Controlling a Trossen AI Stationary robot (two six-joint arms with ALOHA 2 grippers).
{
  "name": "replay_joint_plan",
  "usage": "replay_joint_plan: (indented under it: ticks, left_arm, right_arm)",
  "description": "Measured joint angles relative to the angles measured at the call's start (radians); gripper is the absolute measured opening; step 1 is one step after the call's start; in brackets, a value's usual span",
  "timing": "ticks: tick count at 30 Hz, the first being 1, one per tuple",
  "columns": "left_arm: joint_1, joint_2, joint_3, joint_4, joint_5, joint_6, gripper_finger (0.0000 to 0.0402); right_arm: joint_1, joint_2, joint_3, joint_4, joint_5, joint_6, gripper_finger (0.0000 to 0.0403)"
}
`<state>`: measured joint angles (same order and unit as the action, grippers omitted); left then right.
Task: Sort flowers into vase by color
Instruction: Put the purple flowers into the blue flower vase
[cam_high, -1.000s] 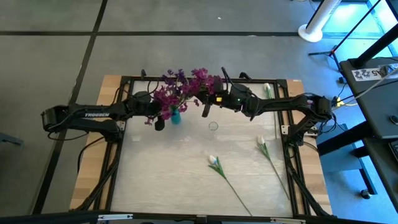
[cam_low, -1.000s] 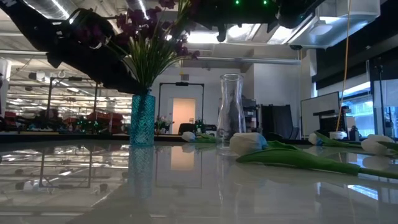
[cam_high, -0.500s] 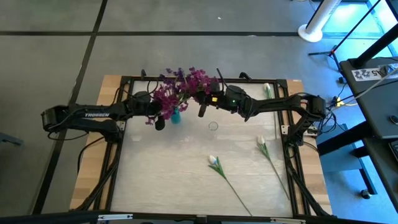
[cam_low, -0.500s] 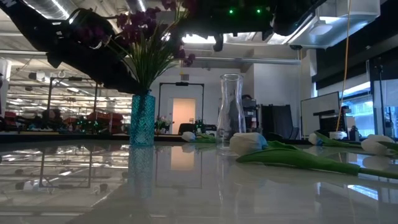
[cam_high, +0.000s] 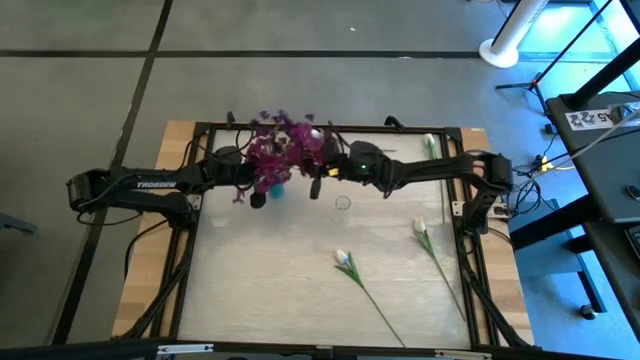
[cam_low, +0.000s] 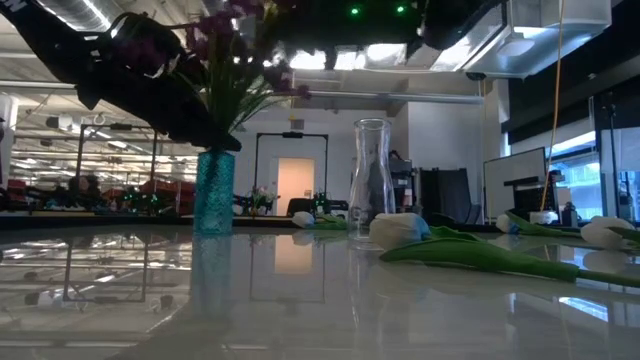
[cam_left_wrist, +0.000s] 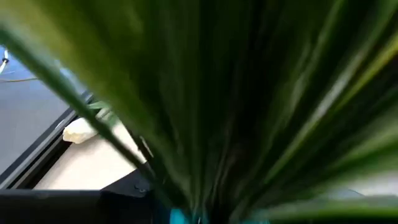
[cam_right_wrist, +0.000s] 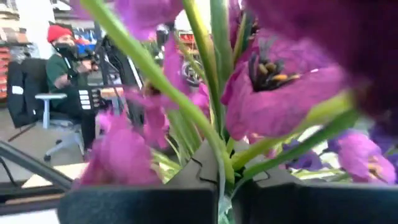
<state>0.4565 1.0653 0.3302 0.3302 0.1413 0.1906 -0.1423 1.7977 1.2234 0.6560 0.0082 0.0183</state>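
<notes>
A teal vase (cam_high: 275, 188) (cam_low: 214, 192) stands at the table's far left-middle. In it is a bunch of purple flowers (cam_high: 282, 150) with long green leaves (cam_left_wrist: 236, 99). My left gripper (cam_high: 260, 192) reaches it from the table's left, at the neck. My right gripper (cam_high: 315, 184) comes level from the right, shut on one purple flower (cam_right_wrist: 280, 93) held in among the bunch above the vase. A clear glass vase (cam_high: 343, 203) (cam_low: 370, 180) stands just right of the teal one. White flowers (cam_high: 345, 258) (cam_high: 420, 230) lie flat on the table. My left gripper holds the teal vase at its neck (cam_low: 216, 152), coming slanting down from the table's left. Leaves hide the fingers in the wrist view. The vase stands upright with its base on the table. My right gripper pinches the purple flower's green stem (cam_right_wrist: 221, 177) between its two fingers, below the blossoms. The fingers lie level, from the table's right, across the stem. The stem's lower end is hidden behind the fingers.
A third white flower (cam_high: 430, 146) lies at the far right by the black frame (cam_high: 330, 127) around the table. The near half of the table holds only the two white flowers. A person (cam_right_wrist: 65, 59) sits in the room beyond.
My right gripper has moved toward the table's left and slightly down, carrying the purple flower into the bunch over the teal vase. The bunch has been pushed leftward and the teal vase has shifted a little to the left. My left arm has stayed put.
</notes>
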Motion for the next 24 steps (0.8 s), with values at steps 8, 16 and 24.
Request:
replay_joint_plan:
  ticks: [8,16,24]
  left_arm:
    - [-0.025,0.0,0.0,0.003,-0.002,-0.002,0.019]
    - [-0.025,-0.006,0.0,0.025,-0.023,0.004,0.019]
    - [-0.025,-0.006,0.0,0.034,-0.013,0.003,0.019]
  right_arm:
    - [-0.001,0.088,0.028,-0.004,0.06,0.0,0.0009]
    - [0.006,0.097,0.026,0.022,0.021,-0.002,0.0009]
    - [0.035,0.179,0.064,-0.007,-0.002,-0.045,0.0009]
